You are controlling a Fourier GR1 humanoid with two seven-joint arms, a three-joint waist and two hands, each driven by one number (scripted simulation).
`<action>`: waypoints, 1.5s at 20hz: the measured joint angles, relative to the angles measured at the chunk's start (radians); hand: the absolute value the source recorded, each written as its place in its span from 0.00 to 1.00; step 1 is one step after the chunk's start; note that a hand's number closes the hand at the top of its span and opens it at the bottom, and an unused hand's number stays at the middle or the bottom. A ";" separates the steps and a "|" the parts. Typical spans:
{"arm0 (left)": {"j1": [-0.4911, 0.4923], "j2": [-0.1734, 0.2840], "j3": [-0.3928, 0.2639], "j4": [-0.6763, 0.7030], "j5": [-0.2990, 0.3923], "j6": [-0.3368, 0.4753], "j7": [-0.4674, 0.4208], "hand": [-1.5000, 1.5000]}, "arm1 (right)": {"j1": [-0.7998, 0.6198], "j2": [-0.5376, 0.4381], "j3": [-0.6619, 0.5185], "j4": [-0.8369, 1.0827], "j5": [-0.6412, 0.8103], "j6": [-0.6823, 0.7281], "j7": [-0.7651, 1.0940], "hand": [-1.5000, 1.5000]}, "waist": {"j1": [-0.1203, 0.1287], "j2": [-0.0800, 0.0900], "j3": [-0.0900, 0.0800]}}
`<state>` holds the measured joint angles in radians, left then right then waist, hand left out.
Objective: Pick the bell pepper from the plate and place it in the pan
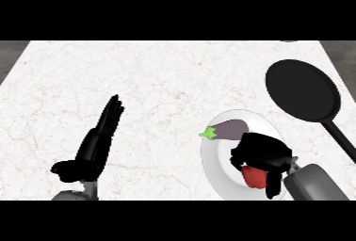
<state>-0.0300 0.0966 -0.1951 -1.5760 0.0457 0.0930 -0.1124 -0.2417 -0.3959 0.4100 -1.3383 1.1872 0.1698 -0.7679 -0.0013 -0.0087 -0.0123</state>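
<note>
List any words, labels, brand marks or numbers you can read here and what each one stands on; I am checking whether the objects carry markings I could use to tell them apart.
None: no text, number or sign shows in the head view.
The white plate, eggplant, red bell pepper, black pan and marble counter are all unmarked.
Neither the left hand nor the right hand bears a label.

Bright, even light, no glare
</note>
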 measured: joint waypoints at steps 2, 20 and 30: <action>0.005 -0.005 -0.004 0.003 -0.005 0.001 -0.003 0.50 | 0.011 0.006 -0.034 -0.004 -0.021 -0.039 -0.016 1.00 | -0.001 0.002 0.002; -0.013 0.007 0.032 0.027 0.009 -0.016 -0.004 0.50 | 0.007 0.371 -0.324 -0.285 -0.049 -0.210 0.965 1.00 | -0.014 0.003 0.011; 0.023 -0.018 -0.004 -0.022 -0.020 -0.009 0.015 0.50 | -0.097 0.363 -0.524 -0.265 -0.198 -0.285 1.102 1.00 | 0.003 0.008 0.012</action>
<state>-0.0075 0.0782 -0.1987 -1.5980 0.0257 0.0843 -0.0971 -0.3388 -0.0326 -0.1139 -1.6031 0.9889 -0.1149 0.3343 0.0022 -0.0003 0.0000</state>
